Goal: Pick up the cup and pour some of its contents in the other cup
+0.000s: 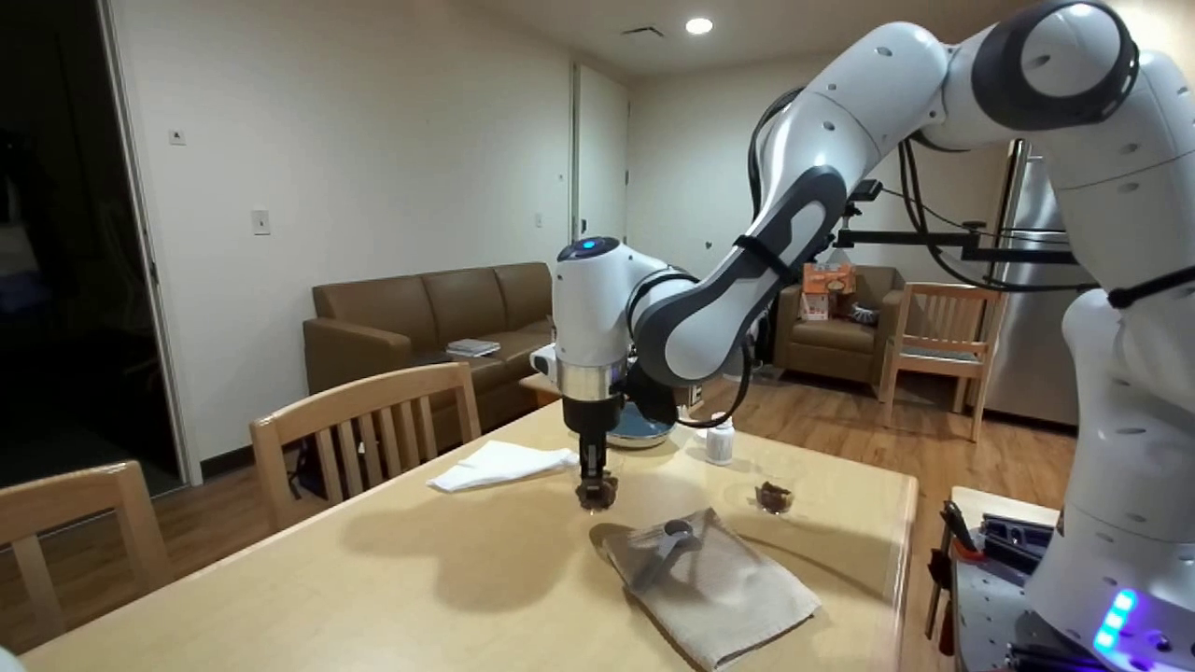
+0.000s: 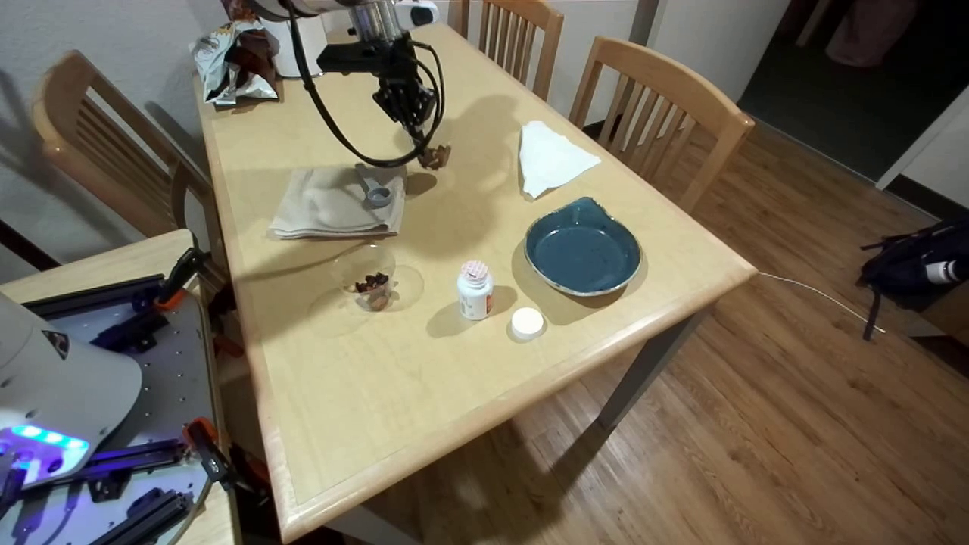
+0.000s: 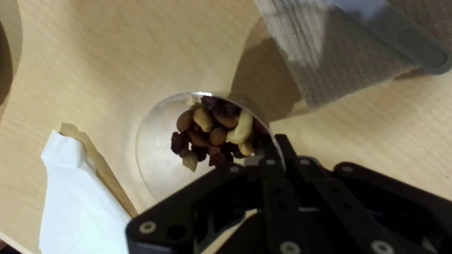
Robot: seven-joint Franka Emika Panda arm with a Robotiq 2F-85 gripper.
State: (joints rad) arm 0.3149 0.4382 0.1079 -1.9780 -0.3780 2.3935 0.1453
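Well behind the fingers point(image 3: 272, 180) and to their left, an exterior view showed a brown sofa point(image 1: 401, 317). The pale wooden desk point(image 1: 308, 597) lay beneath the fingers, and the white robot arm point(image 1: 850, 112) arched over it. A slatted wooden chair point(image 1: 364, 399) stood at the desk's long edge, left of the fingers in an exterior view. A folded beige cloth point(image 2: 325, 200) lay near the fingers, to their upper right in the wrist view. In an exterior view a shallow blue dish point(image 2: 583, 253) stood right of the fingers and nearer the camera, with a white napkin point(image 2: 551, 160) also to the right, closer to them. The fingers were pressed together on the side of a clear plastic cup point(image 3: 155, 151), pinching it above the desk. The other clear cup point(image 2: 359, 261) stood on the desk, holding dark brown pieces point(image 2: 372, 284), slightly left of the fingers and nearer the camera in an exterior view. A grey measuring spoon point(image 2: 376, 195) lay on the cloth, near the fingers and to their left in an exterior view. A white bottle point(image 2: 475, 297) stood upright, nearer the camera than the fingers in an exterior view, with a white cap point(image 2: 527, 324) flat just beside it. Nuts and dried fruit point(image 3: 212, 135) lay in the pinched cup, to the upper left of the fingers in the wrist view.
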